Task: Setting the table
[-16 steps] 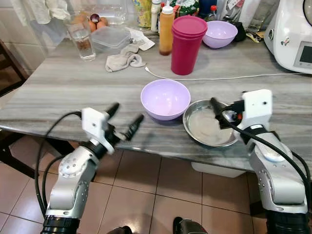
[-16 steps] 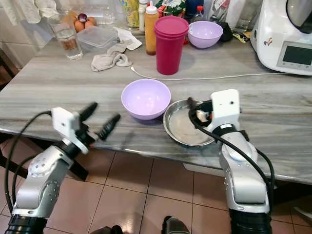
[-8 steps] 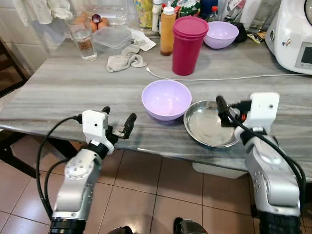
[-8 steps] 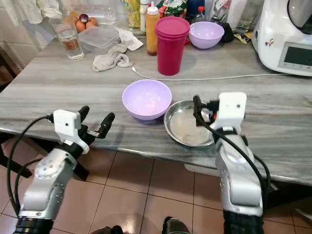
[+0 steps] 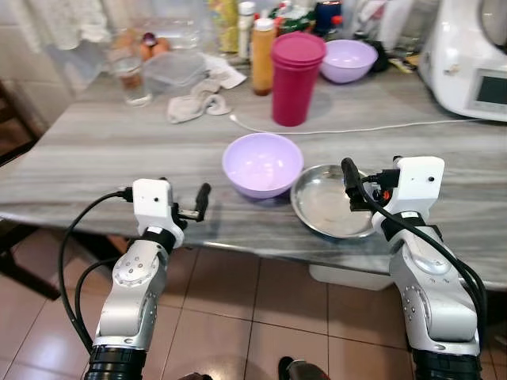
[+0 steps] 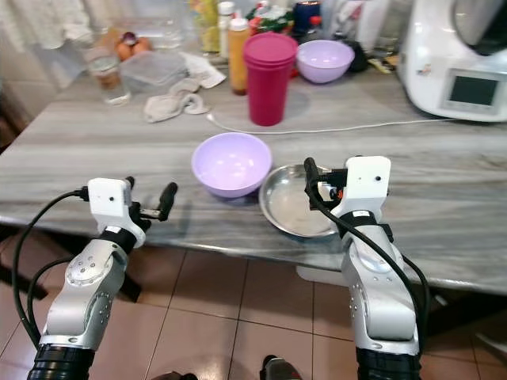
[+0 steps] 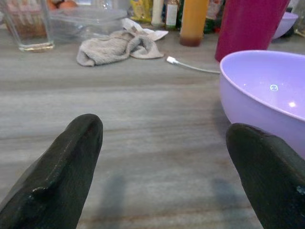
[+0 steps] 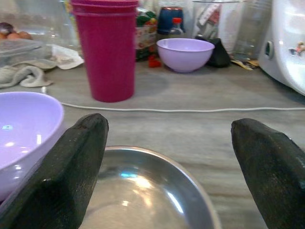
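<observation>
at the grey table's [image 5: 95, 150] near edge, the round steel plate [image 5: 331, 207] lies at 3 o'clock of the lilac plastic bowl [image 5: 262, 163] — within reach. right gripper [image 8: 167, 157] hovers wide-fingered at its rim, seemingly lining up a grasp; left gripper [image 7: 167, 157], fingers wide, empty.

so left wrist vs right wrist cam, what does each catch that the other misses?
Left wrist alone: the drinking glass and the orange bottle.

Right wrist alone: the steel plate below its open fingers, and the white appliance.

Both: the near purple bowl, the magenta cups, the white cable and the grey table.
</observation>
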Tool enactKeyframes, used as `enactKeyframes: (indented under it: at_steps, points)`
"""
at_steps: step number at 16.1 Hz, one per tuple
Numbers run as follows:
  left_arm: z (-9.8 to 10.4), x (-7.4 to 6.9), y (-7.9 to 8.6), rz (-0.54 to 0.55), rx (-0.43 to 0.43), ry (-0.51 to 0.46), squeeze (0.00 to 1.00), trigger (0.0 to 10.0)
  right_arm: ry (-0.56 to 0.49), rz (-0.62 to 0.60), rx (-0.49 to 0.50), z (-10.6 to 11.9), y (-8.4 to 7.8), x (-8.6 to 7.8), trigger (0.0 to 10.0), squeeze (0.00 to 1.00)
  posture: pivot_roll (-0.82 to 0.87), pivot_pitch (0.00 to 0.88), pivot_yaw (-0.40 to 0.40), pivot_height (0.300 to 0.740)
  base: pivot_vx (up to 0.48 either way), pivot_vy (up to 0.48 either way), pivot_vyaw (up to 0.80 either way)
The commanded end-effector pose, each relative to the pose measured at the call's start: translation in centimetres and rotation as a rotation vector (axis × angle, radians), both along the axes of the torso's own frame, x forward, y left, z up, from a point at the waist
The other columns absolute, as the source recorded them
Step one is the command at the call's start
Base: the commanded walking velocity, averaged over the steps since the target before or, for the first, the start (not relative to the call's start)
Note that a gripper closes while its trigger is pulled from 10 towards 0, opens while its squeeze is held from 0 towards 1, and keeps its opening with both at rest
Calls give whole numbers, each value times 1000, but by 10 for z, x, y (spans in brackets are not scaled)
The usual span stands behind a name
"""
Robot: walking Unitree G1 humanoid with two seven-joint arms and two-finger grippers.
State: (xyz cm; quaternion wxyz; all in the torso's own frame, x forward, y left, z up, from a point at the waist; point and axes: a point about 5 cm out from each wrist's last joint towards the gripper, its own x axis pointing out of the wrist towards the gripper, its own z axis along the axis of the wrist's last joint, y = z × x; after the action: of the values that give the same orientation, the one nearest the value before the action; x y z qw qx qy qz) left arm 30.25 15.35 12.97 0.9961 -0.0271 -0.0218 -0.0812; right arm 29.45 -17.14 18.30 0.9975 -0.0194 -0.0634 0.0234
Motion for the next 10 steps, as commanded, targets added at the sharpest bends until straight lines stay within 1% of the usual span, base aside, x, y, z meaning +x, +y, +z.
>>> enactKeyframes:
  at_steps: [1, 3, 5, 6, 9, 10]
  points:
    - [-2, 0, 4, 18, 13, 11, 0, 10000, -15, -2, 2, 2, 0, -1, 10000, 0, -214, 100, 40, 740, 0, 0, -744]
    - [-5, -1, 4, 33, 27, 18, 0, 10000, -36, 7, 6, 2, -1, -4, 10000, 0, -213, 105, 38, 740, 0, 0, 0]
    - [-5, -2, 4, 41, 38, 25, 0, 10000, -45, -14, -3, 3, -2, -5, 10000, 0, -213, 108, 39, 740, 0, 0, 0]
    - [-5, -2, 3, 44, 39, 25, 0, 10000, -40, -37, -23, 3, -3, -4, 10000, 0, -213, 108, 39, 740, 0, 0, 0]
    - [-2, 0, 1, 48, 34, 20, 0, 10000, -45, -46, -10, 4, -3, -1, 10000, 0, -214, 110, 41, 740, -280, 0, 0]
    - [-1, 1, 1, 50, 36, 19, 0, 10000, -52, -77, -33, 5, -5, -1, 10000, 0, -219, 111, 44, 740, -307, 0, 0]
